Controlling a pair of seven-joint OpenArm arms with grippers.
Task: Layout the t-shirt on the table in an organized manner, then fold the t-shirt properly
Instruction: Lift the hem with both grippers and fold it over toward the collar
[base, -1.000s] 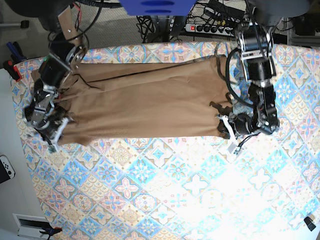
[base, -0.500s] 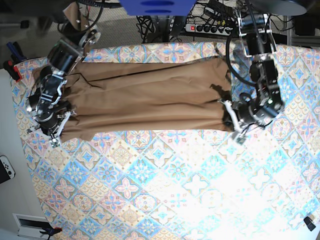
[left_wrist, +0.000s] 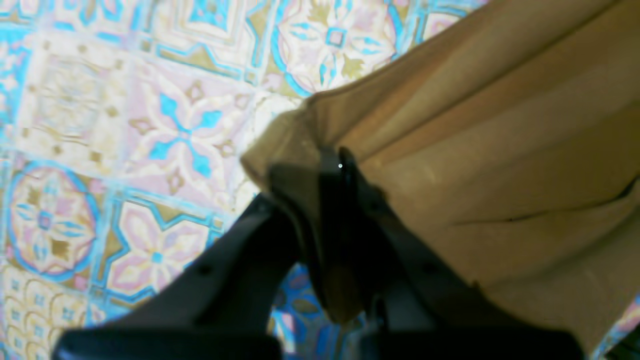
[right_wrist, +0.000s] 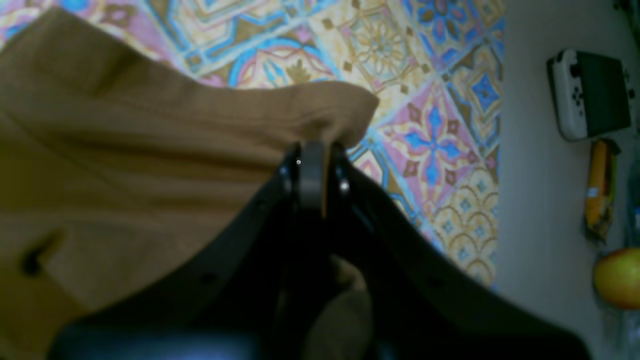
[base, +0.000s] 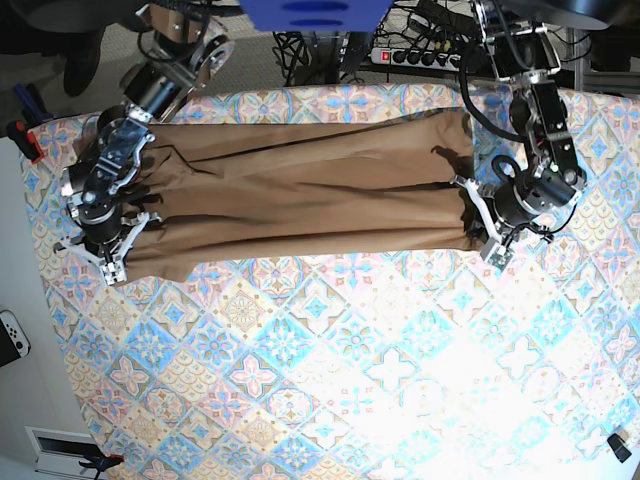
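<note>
Probably a lab or home robot setup: patterned tabletop (base: 330, 400), power strip (base: 420, 57) and cable tangle at 12 o'clock, game controller (base: 12, 338) at 9.

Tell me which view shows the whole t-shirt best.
The base view: the t-shirt lies stretched across the table between both grippers. The left wrist view shows only the corner pinched in the left gripper; the right wrist view only the right gripper's corner.

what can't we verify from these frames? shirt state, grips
- Neck tag and collar: not visible on the t-shirt; folded cloth covers them in the base view.
- Left tool: left wrist view is blurred; cloth hides the fingertips.
- Right tool: its body blocks the cloth below in the right wrist view.
</note>
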